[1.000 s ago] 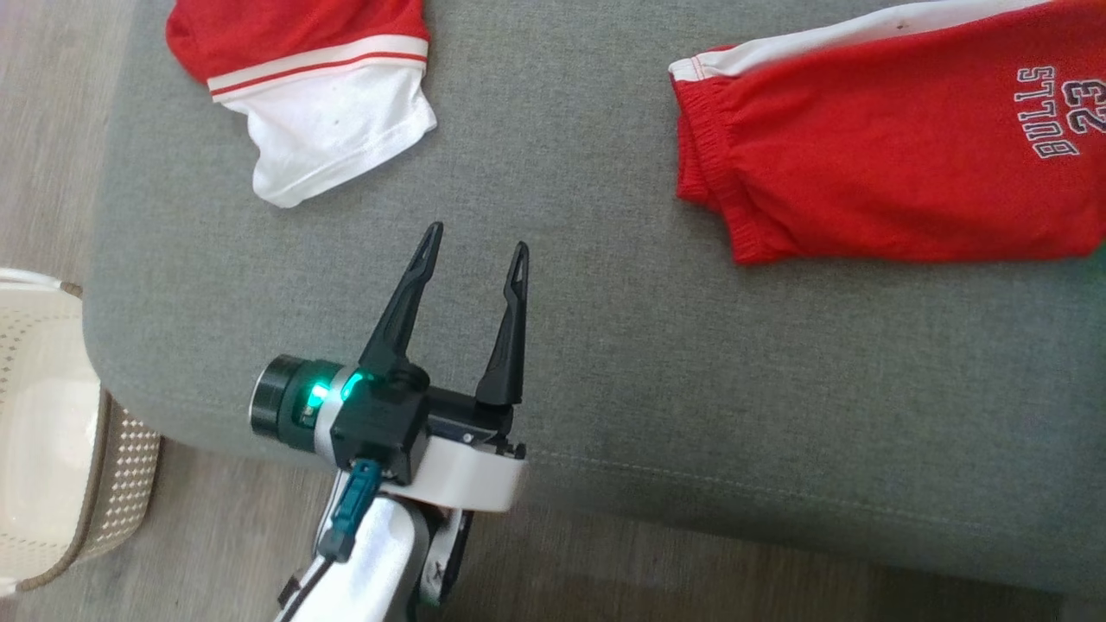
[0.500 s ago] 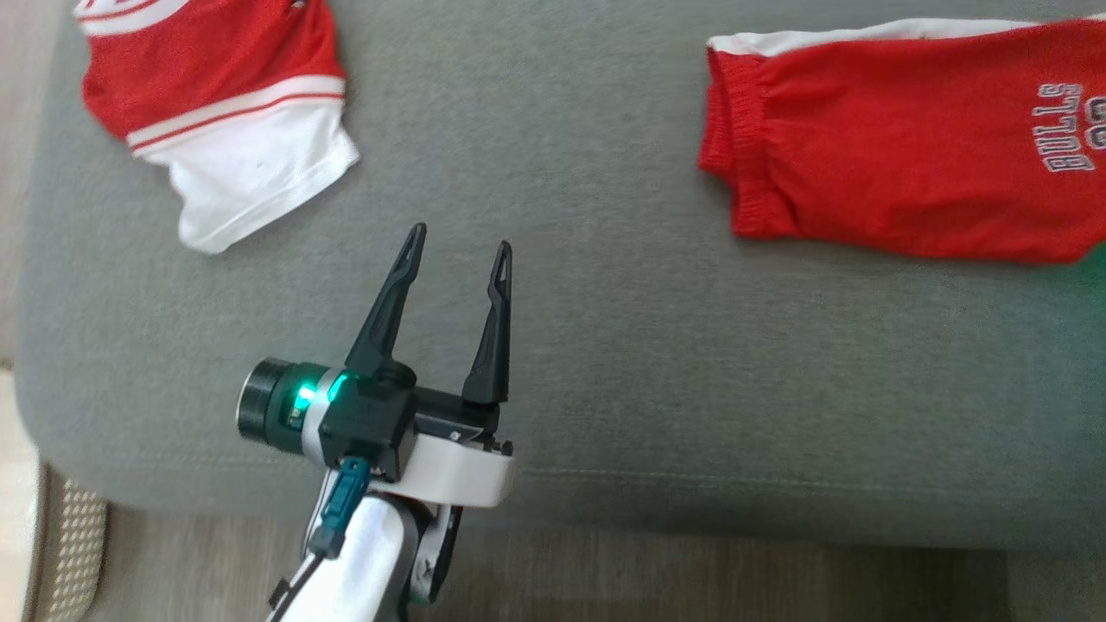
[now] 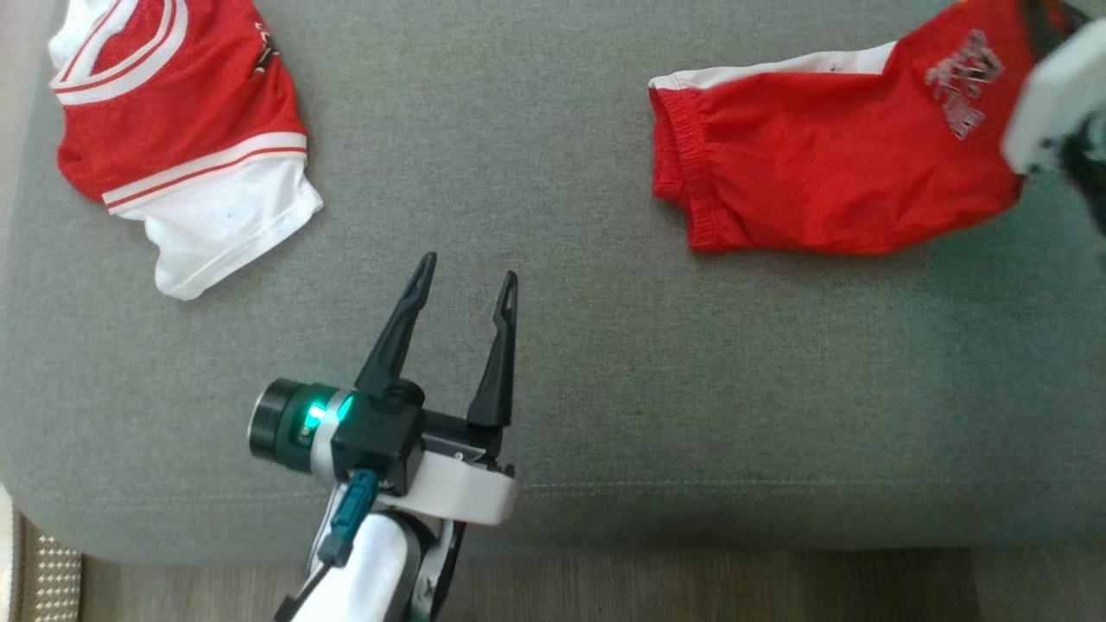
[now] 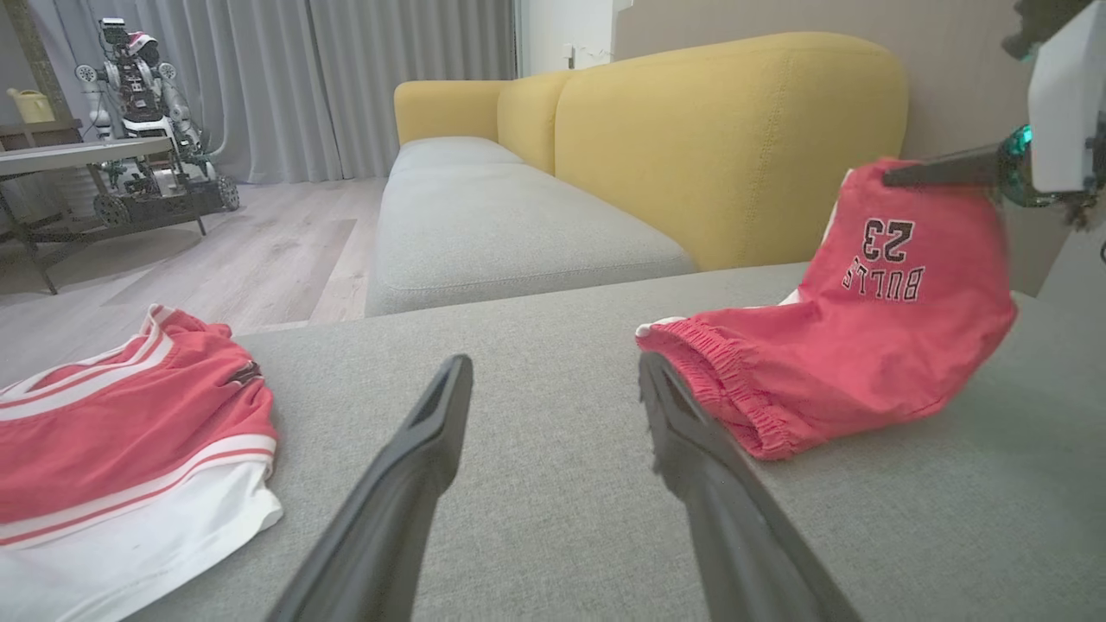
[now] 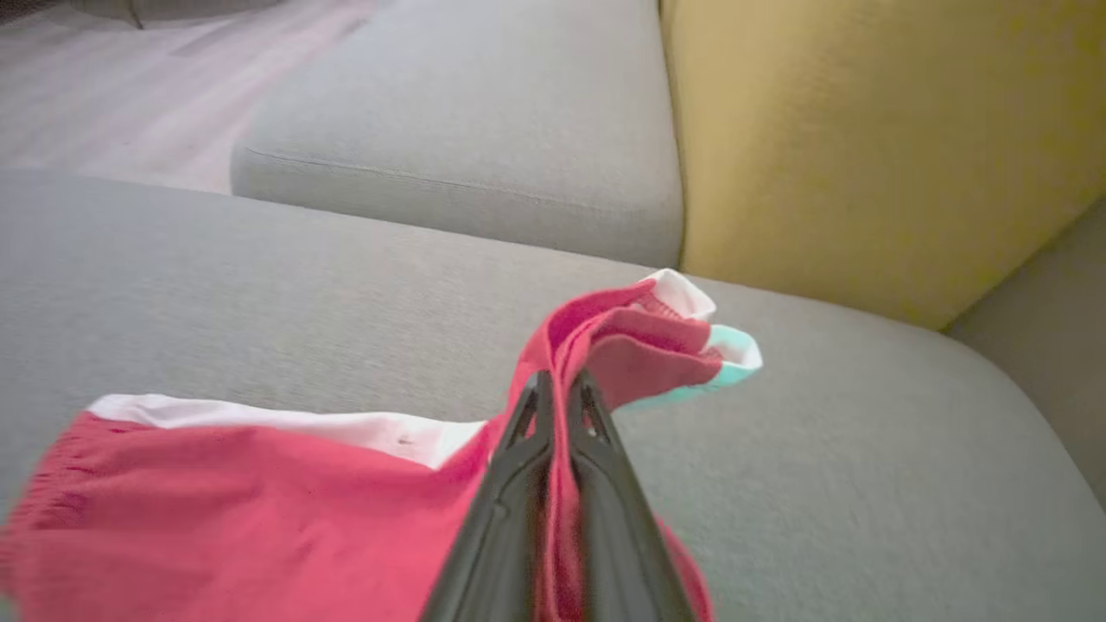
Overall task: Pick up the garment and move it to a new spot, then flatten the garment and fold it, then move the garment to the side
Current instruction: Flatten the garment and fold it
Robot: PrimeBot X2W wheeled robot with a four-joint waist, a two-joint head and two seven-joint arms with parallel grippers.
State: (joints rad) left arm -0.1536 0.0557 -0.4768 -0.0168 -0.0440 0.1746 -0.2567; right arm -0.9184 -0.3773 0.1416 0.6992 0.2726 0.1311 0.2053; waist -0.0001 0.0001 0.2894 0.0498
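Shorts [image 3: 812,181] pinched at one thin edge in the clamped right gripper [image 5: 560,384], left gripper [image 3: 467,278] spread wide and empty; slippage may be caused by cloth dragging on the cushion [image 3: 657,397].

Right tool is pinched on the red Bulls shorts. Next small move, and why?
Probably swing the right tool left over the elasticated end and let go. It is shut on one end of the red Bulls shorts, and their elasticated end lies on the grey cushion, so this folds them in half.
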